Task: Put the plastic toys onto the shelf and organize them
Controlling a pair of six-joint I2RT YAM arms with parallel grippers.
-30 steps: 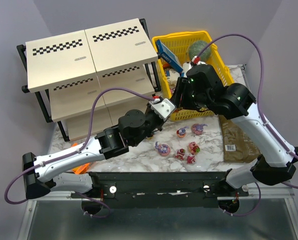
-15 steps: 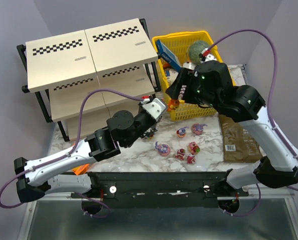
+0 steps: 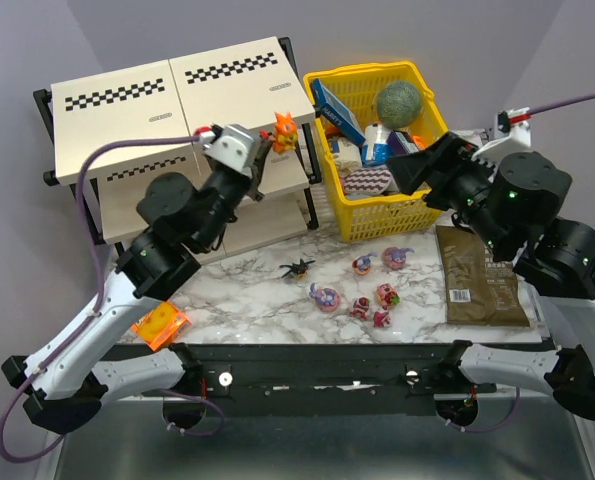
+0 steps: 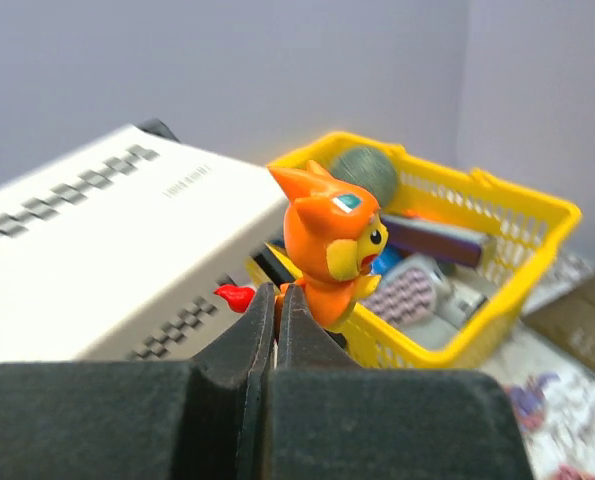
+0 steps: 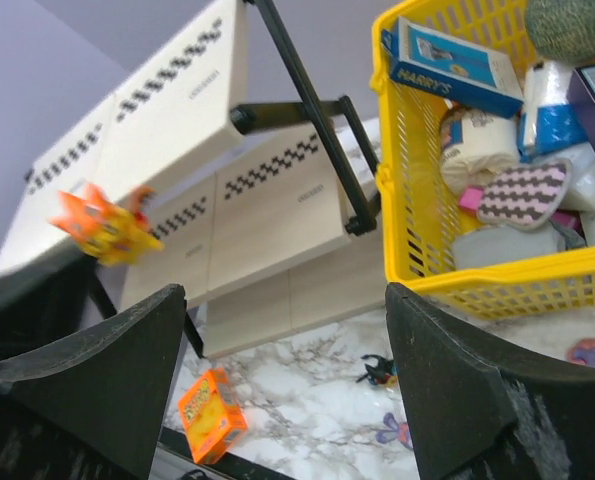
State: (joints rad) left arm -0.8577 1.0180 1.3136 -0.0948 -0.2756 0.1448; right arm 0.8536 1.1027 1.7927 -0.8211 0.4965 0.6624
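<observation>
A white marbled tabletop (image 3: 267, 300) carries the shelf (image 3: 177, 100) at upper left of the overhead view and a yellow basket (image 3: 377, 222) just right of it. A flat brown packet (image 3: 479, 280) lies at right and an orange packet (image 3: 160, 327) at lower left. Mid-frame lie a black winged toy (image 3: 297, 267) and six pink and purple toys (image 3: 359, 308).

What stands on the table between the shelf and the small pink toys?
The black winged toy, standing alone; the top view shows it clearly.
</observation>
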